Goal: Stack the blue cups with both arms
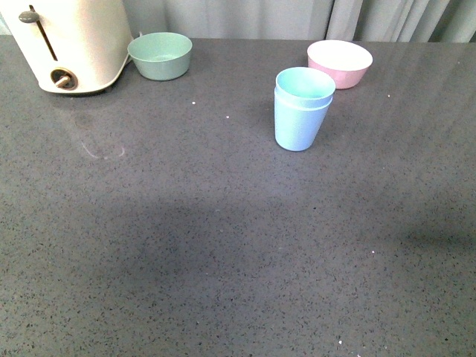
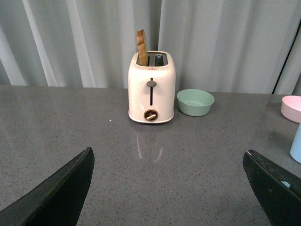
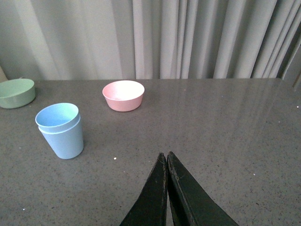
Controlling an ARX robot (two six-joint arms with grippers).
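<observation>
Right pincer (image 3: 167, 162), clenched and empty, sits back from the nested blue cups (image 3: 60, 129), which stand upright; left pincer (image 2: 167, 181), released, is farther off.

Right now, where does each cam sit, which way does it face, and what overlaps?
Front: on the body, looking down over the table at the stacked cups; no arm shows.
Left wrist: low, facing the toaster and curtain; open left gripper fingers frame it.
Right wrist: low, facing cups and pink bowl; shut right gripper shows.
All three share the green bowl.
</observation>
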